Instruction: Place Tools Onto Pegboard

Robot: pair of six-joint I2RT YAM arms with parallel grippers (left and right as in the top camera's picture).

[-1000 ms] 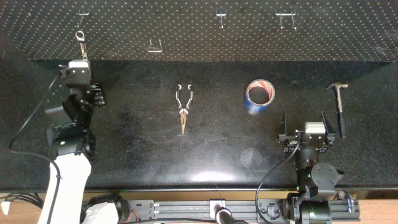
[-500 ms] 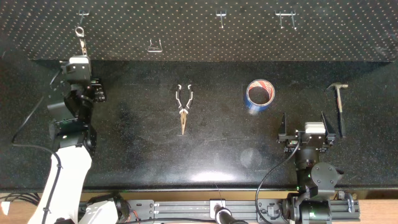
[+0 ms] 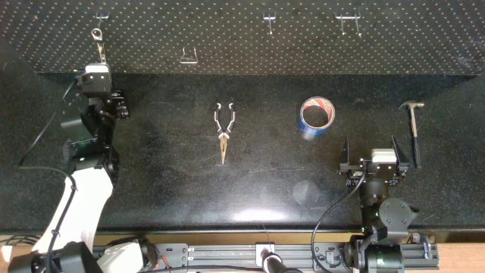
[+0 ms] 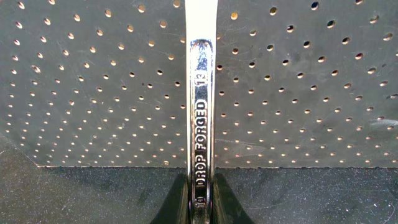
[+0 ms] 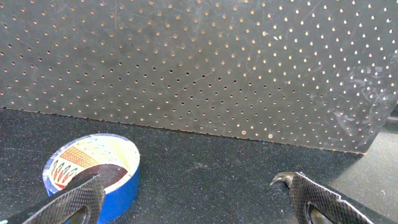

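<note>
My left gripper (image 3: 96, 73) is shut on the shank of a chrome wrench (image 3: 98, 47), holding it upright against the pegboard (image 3: 227, 38). The wrench's ring end lies just below the far-left hook (image 3: 101, 17). In the left wrist view the wrench (image 4: 202, 112) rises between the closed fingers (image 4: 177, 205) in front of the perforated board. Needle-nose pliers (image 3: 223, 130), a blue tape roll (image 3: 317, 115) and a hammer (image 3: 413, 129) lie on the black table. My right gripper (image 3: 371, 154) stands open near its base, with the tape roll (image 5: 93, 167) ahead of it.
Other hooks sit on the pegboard: a wire bracket (image 3: 188, 54), a single hook (image 3: 268, 21) and a double hook (image 3: 348, 23). The hammer lies close to the right gripper's right side. The pliers and the tape roll lie on the black table (image 3: 167, 174) between the arms.
My left arm has carried the wrench farther up the pegboard, bringing its ring end closer to the far-left hook. The right arm and the tools on the table have stayed put.
</note>
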